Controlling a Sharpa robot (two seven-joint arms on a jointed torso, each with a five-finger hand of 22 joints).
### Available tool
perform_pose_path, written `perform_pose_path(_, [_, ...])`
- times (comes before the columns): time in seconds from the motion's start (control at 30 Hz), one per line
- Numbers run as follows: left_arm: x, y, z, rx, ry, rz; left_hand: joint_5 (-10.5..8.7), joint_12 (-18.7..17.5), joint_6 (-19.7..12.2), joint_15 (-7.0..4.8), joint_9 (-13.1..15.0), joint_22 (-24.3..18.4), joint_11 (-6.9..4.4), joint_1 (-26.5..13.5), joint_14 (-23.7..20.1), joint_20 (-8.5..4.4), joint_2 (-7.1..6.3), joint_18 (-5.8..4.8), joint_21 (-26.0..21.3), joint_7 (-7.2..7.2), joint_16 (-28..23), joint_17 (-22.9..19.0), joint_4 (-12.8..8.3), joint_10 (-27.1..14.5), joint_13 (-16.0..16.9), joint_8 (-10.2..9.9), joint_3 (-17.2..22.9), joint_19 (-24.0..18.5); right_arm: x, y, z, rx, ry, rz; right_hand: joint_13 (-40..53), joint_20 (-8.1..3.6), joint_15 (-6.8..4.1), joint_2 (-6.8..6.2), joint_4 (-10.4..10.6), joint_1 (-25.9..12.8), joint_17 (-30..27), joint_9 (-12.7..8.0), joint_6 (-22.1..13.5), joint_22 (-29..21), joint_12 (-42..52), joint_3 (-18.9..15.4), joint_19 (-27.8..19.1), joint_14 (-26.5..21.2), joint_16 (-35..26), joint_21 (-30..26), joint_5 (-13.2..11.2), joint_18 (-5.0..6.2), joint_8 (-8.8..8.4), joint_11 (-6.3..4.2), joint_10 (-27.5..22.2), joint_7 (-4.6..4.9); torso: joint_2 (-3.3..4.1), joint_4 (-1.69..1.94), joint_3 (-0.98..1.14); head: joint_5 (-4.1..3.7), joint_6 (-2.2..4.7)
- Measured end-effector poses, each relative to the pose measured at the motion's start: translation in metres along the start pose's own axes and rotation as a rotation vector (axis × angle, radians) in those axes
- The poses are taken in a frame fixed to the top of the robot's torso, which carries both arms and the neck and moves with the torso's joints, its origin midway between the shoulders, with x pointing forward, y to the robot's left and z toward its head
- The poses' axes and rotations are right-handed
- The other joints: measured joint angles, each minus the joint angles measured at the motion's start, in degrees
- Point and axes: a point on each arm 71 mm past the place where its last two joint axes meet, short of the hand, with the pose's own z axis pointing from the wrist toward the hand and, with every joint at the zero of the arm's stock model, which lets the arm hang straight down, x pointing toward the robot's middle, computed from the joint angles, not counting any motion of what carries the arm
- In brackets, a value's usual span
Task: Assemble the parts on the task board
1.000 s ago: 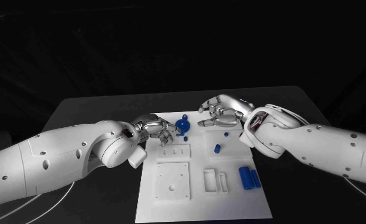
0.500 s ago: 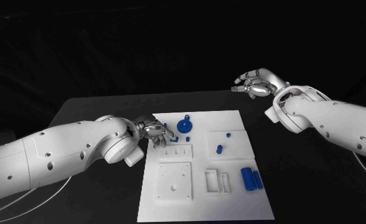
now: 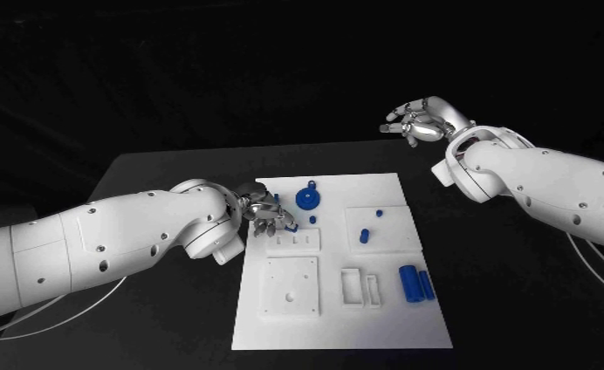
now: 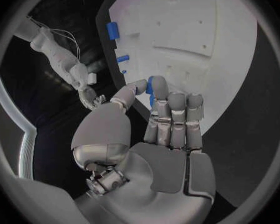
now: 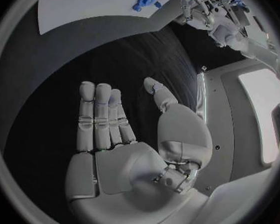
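The white task board (image 3: 403, 335) lies in the middle of the black table. My left hand (image 3: 262, 211) rests at the board's left edge and pinches a small blue part (image 4: 150, 87) between thumb and fingers, low over the board (image 4: 196, 45). My right hand (image 3: 423, 121) hangs high beyond the board's far right corner with fingers spread and nothing in it; its flat empty palm (image 5: 124, 134) faces the table. A round blue part (image 3: 307, 199) stands on the board near my left hand. Two small blue pieces (image 3: 364, 235) lie mid-board, and two blue cylinders (image 3: 415, 284) lie at the right.
White fixtures sit on the board: a square plate (image 3: 290, 287), a slotted block (image 3: 359, 289) and a small plate (image 3: 297, 244). The black table (image 3: 164, 178) stretches past the board on both sides. My left arm (image 3: 113, 239) lies over the table's left part.
My right hand has swung away from over the board to the far right. My left hand has stayed at the board's left edge with the small part.
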Motion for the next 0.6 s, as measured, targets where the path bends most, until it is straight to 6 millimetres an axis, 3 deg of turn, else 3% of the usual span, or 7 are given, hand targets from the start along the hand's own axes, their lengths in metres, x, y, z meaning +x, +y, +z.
perform_pose_path(0.23, [0.007, 0.0, 0.001, 0.0, -0.012, 0.05, -2.22, 6.8, 0.5, -0.53, 0.0, 1.0, -0.72, -0.8, 0.5, -0.51, 0.16, 1.15, 1.7, -0.17, 3.4, 0.7, 0.0, 0.3, 2.7, 0.0, 0.0, 1.9, 0.002, 0.001, 0.001, 0.002, 0.006, 0.009, -0.3, 0.2, 0.18, 0.24, 0.0, 0.2, -0.1, 0.0, -0.2, 0.0, 0.0, 0.0, -0.2, -0.2, -0.2, -0.3, 0.0, 0.12, 0.0, 0.2, -0.2, 0.22, -0.09, 0.07, 0.0, -0.04, -0.49])
perform_pose_path(0.6, [0.017, -0.004, 0.005, 0.016, -0.041, 0.09, -2.44, 12.8, 1.2, -1.44, 0.0, 1.6, -1.63, -2.4, 1.4, -0.95, 0.26, 1.45, 2.7, -0.87, 6.2, 1.3, 0.1, 1.2, 4.2, 0.0, 0.4, 3.1, 0.005, 0.002, 0.004, 0.004, 0.019, 0.015, -0.7, 0.41, 0.18, 0.46, 0.0, 0.5, -0.2, -0.1, -0.4, 0.0, 0.0, 0.0, -0.4, -0.2, -0.2, -0.6, 0.3, 0.19, 0.0, 0.2, -0.6, 0.21, -0.02, 0.03, -0.01, 0.2, -0.9])
